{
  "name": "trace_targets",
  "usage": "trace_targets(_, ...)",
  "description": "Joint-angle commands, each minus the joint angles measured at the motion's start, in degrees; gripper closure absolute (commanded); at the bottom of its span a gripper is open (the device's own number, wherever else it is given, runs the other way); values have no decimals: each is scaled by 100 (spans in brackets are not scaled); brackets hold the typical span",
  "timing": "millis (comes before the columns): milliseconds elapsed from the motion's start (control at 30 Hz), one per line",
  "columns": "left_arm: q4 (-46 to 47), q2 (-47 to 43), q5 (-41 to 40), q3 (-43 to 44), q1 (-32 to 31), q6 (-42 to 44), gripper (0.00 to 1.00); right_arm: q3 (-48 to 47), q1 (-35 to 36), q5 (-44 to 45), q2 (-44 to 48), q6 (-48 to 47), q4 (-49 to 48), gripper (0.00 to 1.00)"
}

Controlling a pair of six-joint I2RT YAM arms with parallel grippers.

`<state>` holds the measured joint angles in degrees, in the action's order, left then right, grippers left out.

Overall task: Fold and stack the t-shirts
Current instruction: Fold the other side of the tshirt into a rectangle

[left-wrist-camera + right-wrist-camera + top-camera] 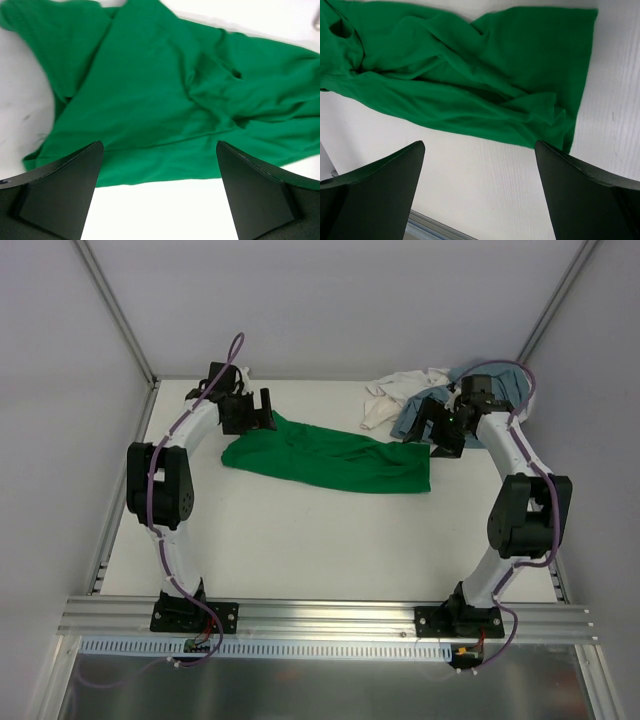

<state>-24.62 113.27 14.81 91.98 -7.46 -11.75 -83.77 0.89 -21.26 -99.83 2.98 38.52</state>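
- Top view: bright, even, diffuse light from overhead; white bench (pixel 300 540) and walls close to washed out, no hard glare.
- Shadows soft and thin; faint shade along the near edge of the green shirt (pixel 330 462).
- White shirt (pixel 392 395) nearly blends into the bench, folds low-contrast.
- Metal sheet (pixel 320 690) at the bottom edge gives a dull grey reflection.
- Top view reasonably sharp, slightly grainy.
- Left wrist view: soft focus, shirt folds smeared; bench at upper left blown out white.
- Left claw (pixel 159 146) near-black, underexposed, edges blurry.
- Right wrist view: crisper, folds well shaded, bench grain visible at right.
- Right claw (pixel 479 145) dark, no surface detail.
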Motion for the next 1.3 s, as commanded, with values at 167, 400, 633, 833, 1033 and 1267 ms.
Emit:
trace_targets(167,142,-464,602,-119,43,-179,1,-431,193,-485,-564,115,85,17)
trace_targets(400,151,-570,585,-251,96,-144,1,-193,105,-63,-362,-26,270,17)
trace_targets(633,159,-561,602,-225,96,-170,1,-79,35,104,-484,-61,235,16)
trace_targets(833,124,-648,541,-251,105,-126,1,1,17,104,-686,-87,156,17)
trace_targets(1033,80,-675,488,-260,96,-91,1,-34,17,60,-906,-35,77,16)
trace_targets(1267,-16,-657,453,-146,105,-65,1,-307,17,-10,-1240,9,85,46)
